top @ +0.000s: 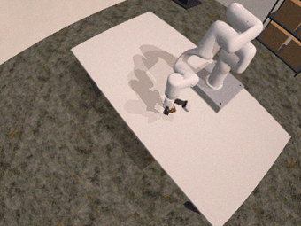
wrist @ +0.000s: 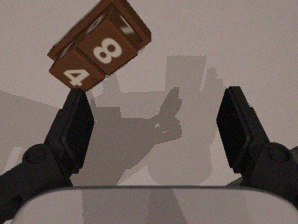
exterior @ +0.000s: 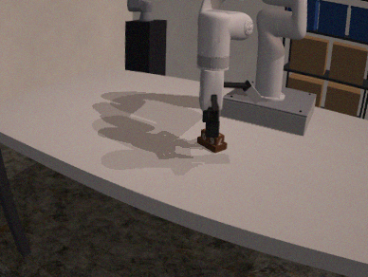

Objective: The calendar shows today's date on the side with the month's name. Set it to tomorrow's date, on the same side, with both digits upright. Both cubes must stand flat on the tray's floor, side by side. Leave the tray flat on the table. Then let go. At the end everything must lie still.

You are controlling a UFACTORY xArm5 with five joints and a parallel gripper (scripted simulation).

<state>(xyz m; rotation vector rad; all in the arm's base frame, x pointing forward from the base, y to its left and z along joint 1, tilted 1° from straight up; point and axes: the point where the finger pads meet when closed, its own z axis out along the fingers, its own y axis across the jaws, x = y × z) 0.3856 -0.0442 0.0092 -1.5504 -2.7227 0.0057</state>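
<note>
The brown calendar tray (exterior: 218,148) (wrist: 144,37) stands on the table with two brown cubes side by side in it. In the wrist view, at the upper left, one cube (wrist: 76,75) shows a white 4 on top and the other cube (wrist: 107,50) shows an 8 on top and a 7 on an end face. The digits on their long-side faces are too foreshortened or blurred to read. No month name is readable. My gripper (top: 167,112) (exterior: 212,134) (wrist: 154,104) is open and empty above the table, beside the cubes; its left finger appears close to the 4 cube in the wrist view.
The white table (top: 226,169) (exterior: 156,190) carries the grey robot base (top: 219,102) (exterior: 270,114) behind the tray. The arm's shadow falls across the table beside the tray. Shelves with boxes (top: 291,13) (exterior: 308,54) stand beyond the table.
</note>
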